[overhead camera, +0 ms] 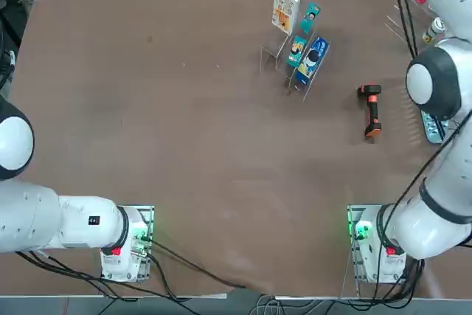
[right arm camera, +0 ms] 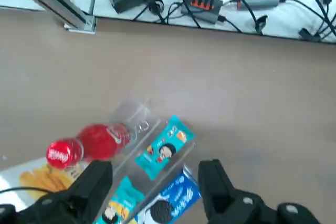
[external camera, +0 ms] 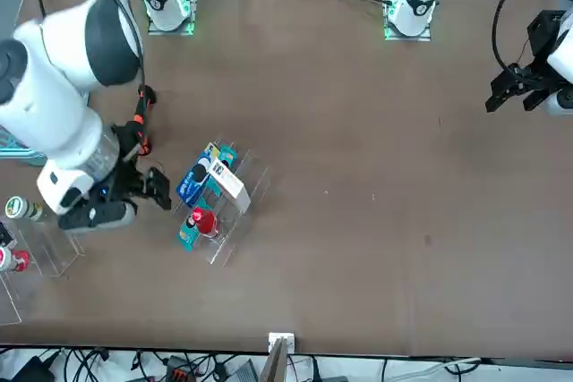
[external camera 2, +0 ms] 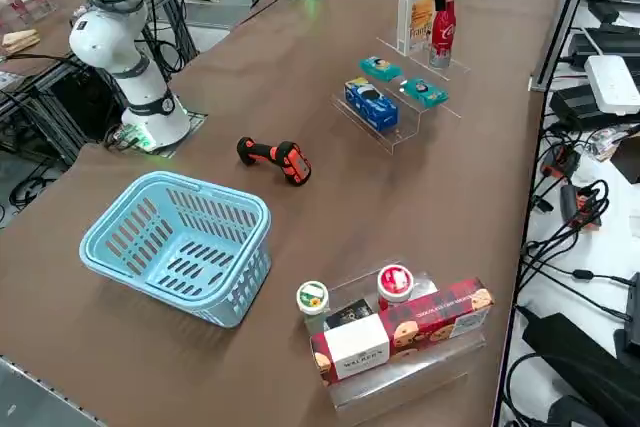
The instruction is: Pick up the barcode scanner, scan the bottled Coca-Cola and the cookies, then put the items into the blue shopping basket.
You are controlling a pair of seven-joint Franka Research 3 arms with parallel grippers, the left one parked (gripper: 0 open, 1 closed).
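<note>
— Black and orange, the pistol-shaped barcode scanner (overhead camera: 371, 109) lies flat on the brown table (overhead camera: 184, 145), near the clear tiered rack (overhead camera: 299, 64)?

— Yes. Only the side view shows the whole light-blue slotted basket (external camera 2: 180, 245). The wrist view shows the right gripper (right arm camera: 157, 182) spread, holding nothing, above the red Coca-Cola bottle (right arm camera: 86, 145) and white-and-orange cookie box (overhead camera: 285, 7).
</note>
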